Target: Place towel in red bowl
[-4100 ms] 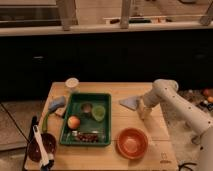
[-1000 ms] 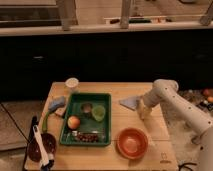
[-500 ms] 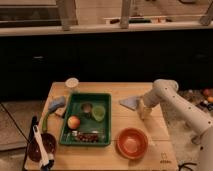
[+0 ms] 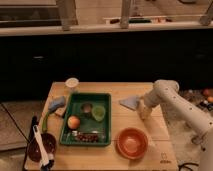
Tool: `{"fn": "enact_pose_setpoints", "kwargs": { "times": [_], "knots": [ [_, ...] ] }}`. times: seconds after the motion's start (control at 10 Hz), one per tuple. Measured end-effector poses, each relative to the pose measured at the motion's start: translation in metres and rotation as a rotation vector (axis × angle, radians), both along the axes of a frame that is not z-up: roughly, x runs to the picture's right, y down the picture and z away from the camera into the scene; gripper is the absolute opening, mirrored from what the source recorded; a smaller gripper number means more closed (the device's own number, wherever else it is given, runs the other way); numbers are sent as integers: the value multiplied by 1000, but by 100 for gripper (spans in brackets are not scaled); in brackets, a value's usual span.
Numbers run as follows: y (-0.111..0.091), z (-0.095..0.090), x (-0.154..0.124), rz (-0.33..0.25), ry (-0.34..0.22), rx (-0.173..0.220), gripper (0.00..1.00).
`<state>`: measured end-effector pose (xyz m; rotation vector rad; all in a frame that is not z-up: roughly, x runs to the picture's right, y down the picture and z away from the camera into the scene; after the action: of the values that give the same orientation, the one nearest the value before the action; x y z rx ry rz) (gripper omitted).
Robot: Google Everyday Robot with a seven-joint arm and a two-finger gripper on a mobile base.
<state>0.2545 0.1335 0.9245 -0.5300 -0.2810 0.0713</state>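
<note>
A green tray (image 4: pixel 66 134) sits at the left of a wooden table (image 4: pixel 115 90), with the red bowl (image 4: pixel 131 143) near the front edge to its right. The folded towel (image 4: pixel 130 103) lies flat behind the bowl. Just right of it is the gripper (image 4: pixel 143 111), touching the cloth's edge; whether it grips cannot be told.

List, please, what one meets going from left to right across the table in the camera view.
Dark maroon bowl → blue pad → green tray → red bowl and towel → pincer, beside the towel.
</note>
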Motion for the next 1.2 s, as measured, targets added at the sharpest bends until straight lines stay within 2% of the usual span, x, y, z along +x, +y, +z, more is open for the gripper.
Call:
{"fn": "enact_pose_setpoints", "kwargs": {
  "times": [1.2],
  "knots": [
    [0, 0, 0, 0, -1, -1, 78]
  ]
}}
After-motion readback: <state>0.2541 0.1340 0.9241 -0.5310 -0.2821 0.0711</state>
